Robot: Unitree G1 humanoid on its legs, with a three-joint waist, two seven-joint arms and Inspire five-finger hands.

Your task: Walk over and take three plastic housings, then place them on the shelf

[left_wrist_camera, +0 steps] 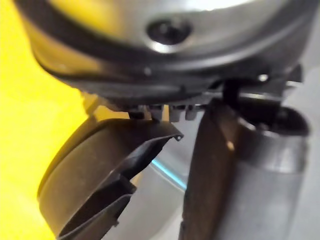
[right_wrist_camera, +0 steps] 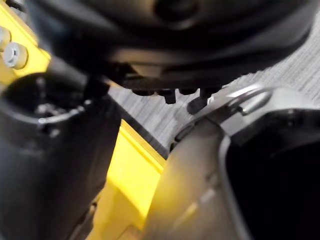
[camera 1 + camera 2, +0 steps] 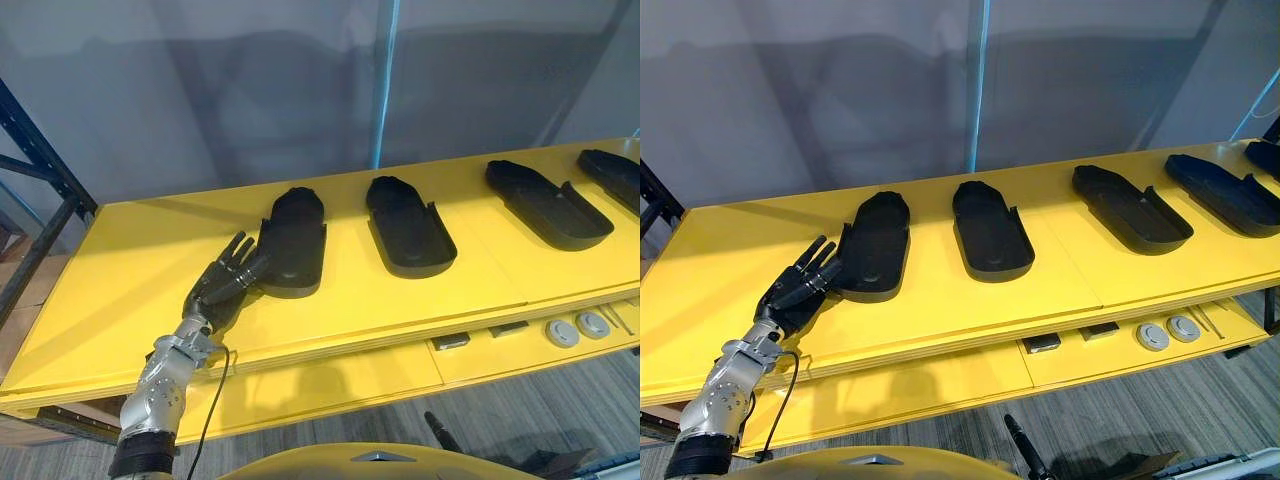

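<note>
Several black plastic housings lie in a row on the yellow shelf board (image 3: 130,290). The leftmost housing (image 3: 293,242), the second housing (image 3: 408,225) and third housing (image 3: 546,203) lie open side up. My left hand (image 3: 222,285) rests on the board with straight fingers touching the leftmost housing's near left edge. In the left wrist view that housing (image 1: 90,185) shows just past the left hand (image 1: 165,45), beside its thumb (image 1: 235,190). My right hand (image 2: 165,30) hangs low over grey floor next to the yellow board; its fingers are hidden.
A lower yellow ledge (image 3: 330,385) at the front carries two round grey parts (image 3: 577,328) and small dark blocks (image 3: 451,341). A dark rack post (image 3: 40,160) stands at the left end. A grey wall backs the shelf. More housings (image 3: 1220,195) lie at the right.
</note>
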